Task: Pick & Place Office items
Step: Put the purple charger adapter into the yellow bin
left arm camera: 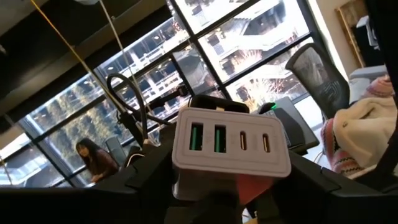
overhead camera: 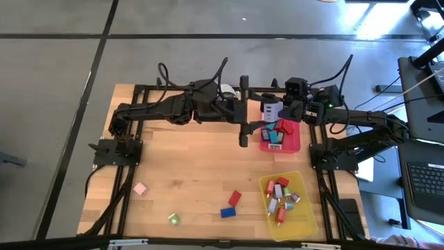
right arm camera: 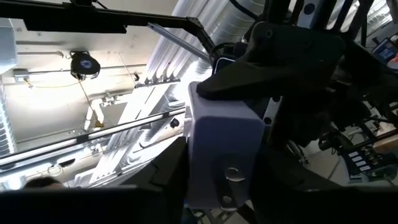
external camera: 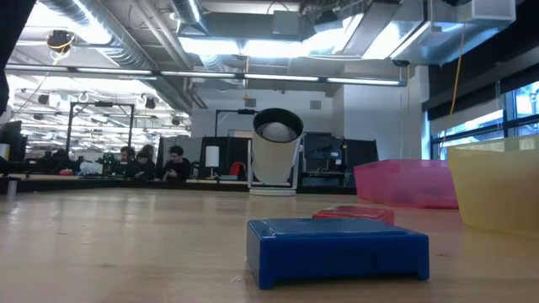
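Observation:
Both grippers meet over the red tray at the table's far right, with a white charger block between them. In the left wrist view its face shows two green ports and two small oval ones. My left gripper reaches in from the table's left and my right gripper from the right; both are shut on the block. Several small office items lie in the red tray and in the yellow tray. Loose ones lie flat on the table: pink, green, red and blue. My left gripper pinches the white charger block between its two fingers, which lie on its two opposite sides. It comes in about level from the table's left. The block is lifted clear above the red tray, its port face toward this wrist. My right gripper has the block's plain white body between its two fingers, on opposite sides. It comes from the table's right, slanting upward. The block stays clear of the tray, and my left gripper holds its other end.
The low view shows the blue block close up, the red block behind it, both trays at the right and a white round camera at the far edge. Black frame rails border the table; bare wood lies left and centre.

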Robot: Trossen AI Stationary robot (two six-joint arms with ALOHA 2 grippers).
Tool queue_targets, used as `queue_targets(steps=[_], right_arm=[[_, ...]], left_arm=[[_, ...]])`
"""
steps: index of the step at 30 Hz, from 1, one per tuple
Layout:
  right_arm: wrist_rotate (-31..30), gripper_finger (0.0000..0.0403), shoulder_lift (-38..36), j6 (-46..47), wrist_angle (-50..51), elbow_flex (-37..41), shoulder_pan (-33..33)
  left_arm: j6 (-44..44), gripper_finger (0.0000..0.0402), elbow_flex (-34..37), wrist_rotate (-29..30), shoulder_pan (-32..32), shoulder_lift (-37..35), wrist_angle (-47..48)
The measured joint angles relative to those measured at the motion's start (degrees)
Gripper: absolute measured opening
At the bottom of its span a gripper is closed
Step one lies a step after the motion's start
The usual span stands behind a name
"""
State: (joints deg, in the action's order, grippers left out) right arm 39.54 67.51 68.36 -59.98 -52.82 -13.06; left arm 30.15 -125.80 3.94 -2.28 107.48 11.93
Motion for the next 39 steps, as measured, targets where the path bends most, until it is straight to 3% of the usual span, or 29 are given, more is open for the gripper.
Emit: queue_targets(steps=[11,18,29,34,39], right_arm=[[0.16,0.0126,-0.13,0.06,-0.57,-0.02,-0.09],[3.14,0.0126,-0.13,2.9,-0.38,-0.02,-3.13],[8.1,0.0125,-0.13,6.43,-0.2,-0.02,-11.57],[11.62,0.0125,-0.13,6.39,1.96,-0.02,-15.95],[20.92,0.0125,-0.13,5.28,12.43,-0.02,-20.21]], left_arm=[[-2.06,0.0273,0.0,5.2,-1.01,0.0,0.17],[4.06,0.0289,0.0,10.51,-2.19,0.0,1.0],[14.44,0.029,0.02,31.87,-5.59,0.0,5.16],[14.49,0.029,0.02,38.33,-6.71,0.0,6.34],[8.5,0.029,0.07,46.52,-6.76,0.0,6.33]])
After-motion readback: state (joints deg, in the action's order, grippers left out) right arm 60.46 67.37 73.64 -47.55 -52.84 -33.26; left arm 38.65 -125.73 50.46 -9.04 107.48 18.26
